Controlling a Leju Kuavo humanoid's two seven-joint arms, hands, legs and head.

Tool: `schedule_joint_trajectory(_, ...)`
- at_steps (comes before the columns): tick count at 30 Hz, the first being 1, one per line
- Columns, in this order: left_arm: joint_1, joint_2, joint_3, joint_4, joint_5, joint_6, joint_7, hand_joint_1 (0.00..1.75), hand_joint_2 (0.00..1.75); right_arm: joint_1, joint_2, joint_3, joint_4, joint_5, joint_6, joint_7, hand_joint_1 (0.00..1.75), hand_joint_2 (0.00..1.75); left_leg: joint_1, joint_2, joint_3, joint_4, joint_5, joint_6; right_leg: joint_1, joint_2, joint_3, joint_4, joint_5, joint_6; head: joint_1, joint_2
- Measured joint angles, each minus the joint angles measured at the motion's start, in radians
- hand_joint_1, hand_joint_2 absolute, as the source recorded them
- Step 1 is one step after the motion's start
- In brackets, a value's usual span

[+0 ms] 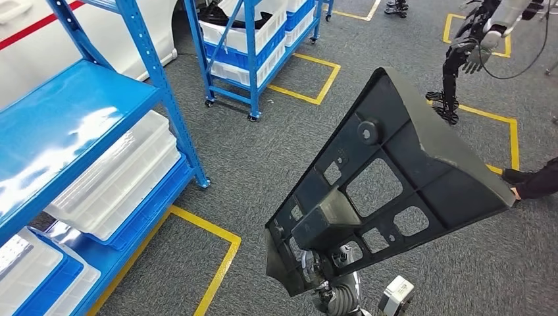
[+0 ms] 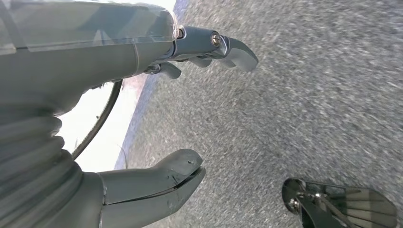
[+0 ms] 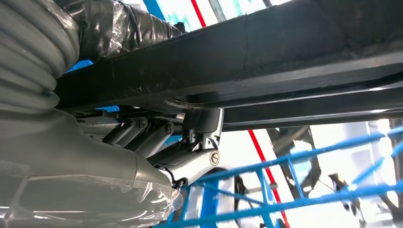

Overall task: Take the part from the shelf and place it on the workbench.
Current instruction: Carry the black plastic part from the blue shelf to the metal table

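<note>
To my left stands a blue shelf rack point(image 1: 99, 99) with clear plastic bins point(image 1: 118, 178) on its lower tier. Ahead of me, a second blue rack on casters point(image 1: 253, 52) holds white and blue crates point(image 1: 243, 33). Grey carpet point(image 1: 263, 151) carries yellow tape outlines point(image 1: 217, 263). Another humanoid robot point(image 1: 474, 46) stands far right. A person's dark sleeve point(image 1: 536, 184) enters at the right edge.

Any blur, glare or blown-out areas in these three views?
Head view: sharp, glare on the blue shelf. Left wrist view: carpet motion-blurred, white patch overexposed. Right wrist view: bright background washed out behind the dark part.
</note>
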Motion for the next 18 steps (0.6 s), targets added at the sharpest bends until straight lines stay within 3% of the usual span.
schedule_joint_trajectory(2,-0.003,0.0,0.0,0.0,-0.005,0.0,0.0,0.0,1.75,-0.001,0.003,-0.004,-0.001,0.003,-0.001,0.001,1.75,1.75,-0.003,0.016,0.004,0.004,-0.006,-0.011,0.008,-0.015,0.019,-0.038,0.001,-0.012,0.0,0.0)
schedule_joint_trajectory(4,-0.006,0.0,-0.001,0.0,-0.01,0.0,-0.001,0.0,1.75,0.0,0.006,-0.007,-0.002,0.006,-0.005,0.002,1.75,1.75,-0.001,0.028,0.01,0.004,-0.01,-0.022,0.008,0.006,0.016,-0.043,0.006,-0.022,0.0,0.0)
schedule_joint_trajectory(6,-0.007,0.001,-0.001,0.0,-0.013,0.0,-0.004,0.0,1.75,0.001,0.009,-0.011,-0.003,0.008,-0.008,0.003,1.75,1.75,0.003,-0.006,0.0,0.036,-0.039,-0.032,0.001,0.027,0.014,-0.051,0.015,-0.035,-0.001,0.0)
schedule_joint_trajectory(8,-0.006,0.001,-0.002,0.0,-0.014,-0.001,-0.006,0.0,1.75,0.0,0.014,-0.013,-0.005,0.008,-0.009,0.004,1.75,1.75,0.006,-0.06,-0.048,0.145,-0.107,-0.039,-0.001,0.047,0.01,-0.054,0.021,-0.044,-0.001,0.0)
schedule_joint_trajectory(10,-0.004,0.001,-0.002,0.0,-0.015,-0.001,-0.005,0.0,1.75,0.0,0.017,-0.015,-0.005,0.01,-0.013,0.01,1.75,1.75,0.007,-0.076,-0.104,0.267,-0.156,-0.043,0.0,0.072,0.006,-0.054,0.023,-0.047,-0.001,0.0)
schedule_joint_trajectory(11,-0.004,0.001,-0.002,0.0,-0.015,-0.002,-0.005,0.0,1.75,0.001,0.017,-0.016,-0.005,0.012,-0.015,0.013,1.75,1.75,0.007,-0.077,-0.114,0.289,-0.153,-0.043,0.001,0.085,0.006,-0.053,0.024,-0.047,-0.001,0.0)
schedule_joint_trajectory(12,-0.003,0.001,-0.002,0.0,-0.016,-0.002,-0.004,0.0,1.75,0.001,0.017,-0.017,-0.005,0.015,-0.018,0.015,1.75,1.75,0.007,-0.079,-0.107,0.271,-0.129,-0.042,0.001,0.1,0.007,-0.051,0.024,-0.047,-0.001,0.0)
schedule_joint_trajectory(13,-0.003,0.002,-0.002,0.0,-0.017,-0.002,-0.004,0.0,1.75,0.001,0.018,-0.018,-0.006,0.018,-0.02,0.016,1.75,1.75,0.008,-0.086,-0.083,0.216,-0.09,-0.04,0.001,0.115,0.008,-0.05,0.023,-0.046,-0.001,0.0)
schedule_joint_trajectory(15,-0.002,0.003,-0.002,0.0,-0.019,-0.003,-0.001,0.0,1.75,0.001,0.02,-0.021,-0.009,0.02,-0.024,0.017,1.75,1.75,0.011,-0.131,-0.026,0.081,-0.024,-0.033,0.001,0.142,0.007,-0.045,0.023,-0.041,0.0,0.0)
schedule_joint_trajectory(17,-0.002,0.004,-0.002,0.0,-0.022,-0.003,0.0,0.0,1.75,0.0,0.023,-0.023,-0.013,0.021,-0.025,0.019,1.75,1.75,0.012,-0.164,-0.002,0.017,-0.009,-0.025,0.001,0.165,-0.002,-0.042,0.027,-0.028,0.0,0.0)
schedule_joint_trajectory(18,-0.004,0.005,-0.002,0.0,-0.022,-0.003,0.0,0.0,1.75,0.001,0.024,-0.025,-0.014,0.021,-0.025,0.019,1.75,1.75,0.01,-0.16,0.0,0.011,-0.011,-0.021,0.0,0.176,-0.007,-0.042,0.031,-0.02,-0.001,0.0)
